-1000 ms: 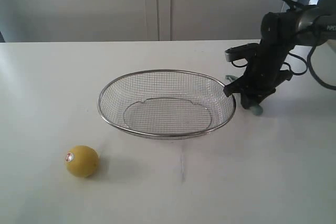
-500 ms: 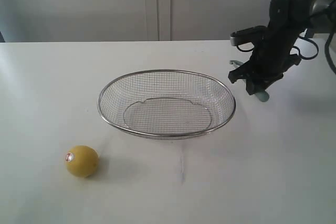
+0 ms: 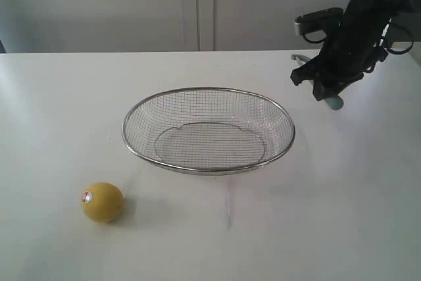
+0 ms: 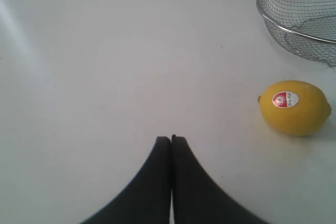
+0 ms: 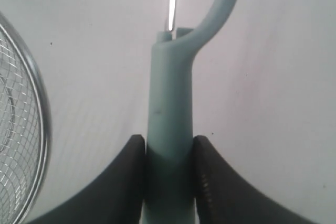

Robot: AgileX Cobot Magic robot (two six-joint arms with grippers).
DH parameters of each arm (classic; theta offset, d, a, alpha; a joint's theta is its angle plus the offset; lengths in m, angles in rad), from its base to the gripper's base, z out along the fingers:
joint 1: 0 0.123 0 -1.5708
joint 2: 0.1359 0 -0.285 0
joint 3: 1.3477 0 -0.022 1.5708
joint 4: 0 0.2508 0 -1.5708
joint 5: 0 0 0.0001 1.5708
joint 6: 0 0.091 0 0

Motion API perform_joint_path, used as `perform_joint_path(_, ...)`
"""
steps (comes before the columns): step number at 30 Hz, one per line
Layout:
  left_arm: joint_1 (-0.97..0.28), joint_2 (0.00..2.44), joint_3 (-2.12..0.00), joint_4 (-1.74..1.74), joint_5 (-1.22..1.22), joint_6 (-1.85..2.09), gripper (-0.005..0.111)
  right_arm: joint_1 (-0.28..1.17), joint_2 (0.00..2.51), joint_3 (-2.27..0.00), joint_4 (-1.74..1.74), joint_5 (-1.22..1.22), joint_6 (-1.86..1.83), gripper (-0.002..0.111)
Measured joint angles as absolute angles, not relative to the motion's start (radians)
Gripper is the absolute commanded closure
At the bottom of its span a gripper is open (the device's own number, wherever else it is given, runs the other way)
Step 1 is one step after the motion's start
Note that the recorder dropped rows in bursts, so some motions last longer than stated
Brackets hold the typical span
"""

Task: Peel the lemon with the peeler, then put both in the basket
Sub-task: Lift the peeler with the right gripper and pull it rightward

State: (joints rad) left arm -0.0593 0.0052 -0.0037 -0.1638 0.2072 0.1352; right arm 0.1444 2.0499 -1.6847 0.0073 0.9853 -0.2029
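Note:
The yellow lemon with its red-and-white sticker rests on the white table at the front left; it also shows in the left wrist view, lemon. The wire-mesh basket sits in the middle of the table. My right gripper hangs above the table to the right of the basket, shut on the peeler, its pale blue-grey handle pinched between the fingers. The handle's end sticks out below the gripper. My left gripper is shut with nothing in it, away from the lemon, and is out of the exterior view.
The basket rim lies close beside the held peeler in the right wrist view. A pale wall with a vertical panel seam stands behind the table's far edge.
My right gripper has risen and drifted slightly right with the peeler, from table level beside the basket to well above it. The lemon and basket have not moved.

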Motion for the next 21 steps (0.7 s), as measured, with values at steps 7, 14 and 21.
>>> perform_joint_path(7,-0.059,0.005,-0.004,-0.164,0.207,0.135,0.107,0.144,2.012,-1.685,0.007,0.987,-0.203,0.108)
perform_joint_path(14,-0.059,0.005,-0.004,-0.164,0.207,0.135,0.107,0.144,1.978,-1.685,0.007,1.005,-0.203,0.108)
perform_joint_path(21,-0.059,0.005,-0.004,-0.164,0.207,0.135,0.107,0.144,1.969,-1.685,0.075,1.054,-0.203,0.108)
